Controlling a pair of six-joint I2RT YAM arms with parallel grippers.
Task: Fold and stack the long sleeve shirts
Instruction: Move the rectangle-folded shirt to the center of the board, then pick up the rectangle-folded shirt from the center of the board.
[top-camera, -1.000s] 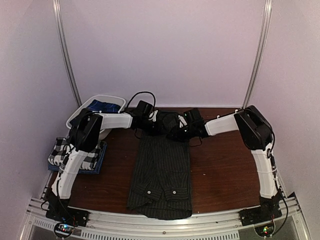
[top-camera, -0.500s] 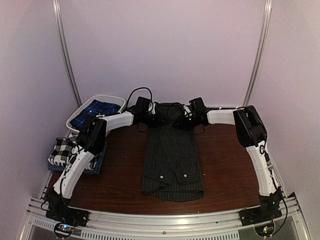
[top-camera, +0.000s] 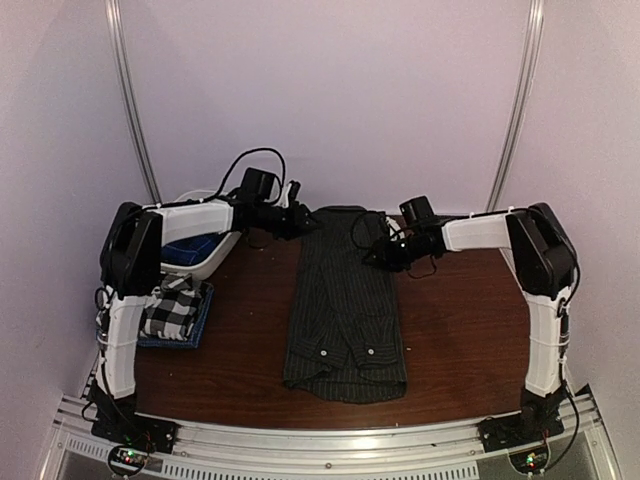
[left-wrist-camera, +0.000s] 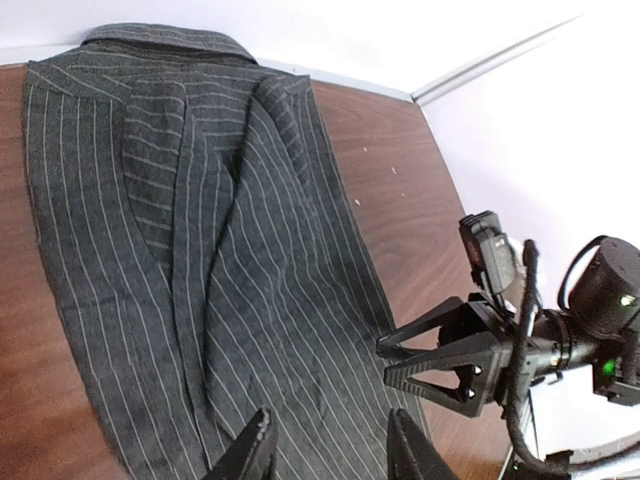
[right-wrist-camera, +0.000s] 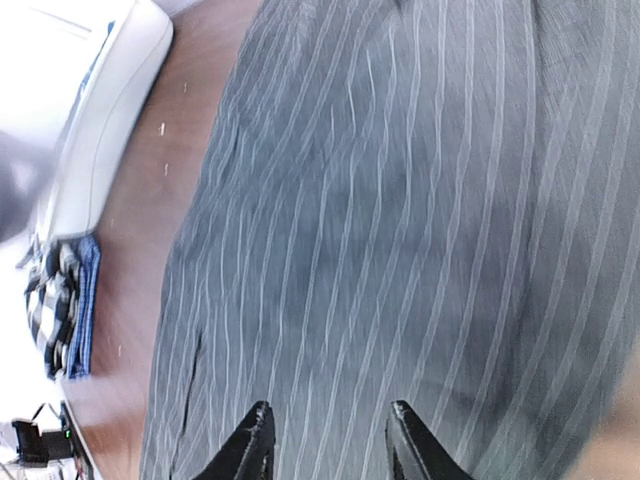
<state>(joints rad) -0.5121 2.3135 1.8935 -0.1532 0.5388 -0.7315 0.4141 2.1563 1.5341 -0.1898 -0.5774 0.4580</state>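
Pinstripe shirt (top-camera: 345, 310) lies flat mid-bench (top-camera: 455, 320), sleeves folded in to a narrow strip, collar at 12 o'clock, hem at 6. Left fingers (left-wrist-camera: 255, 450) and right fingers (right-wrist-camera: 250, 440) are both parted, holding nothing, over the shoulder corners at 11 and 1, probably placed for a lengthwise fold. Checked shirt (top-camera: 172, 308) sits folded at 9, likely the stack spot
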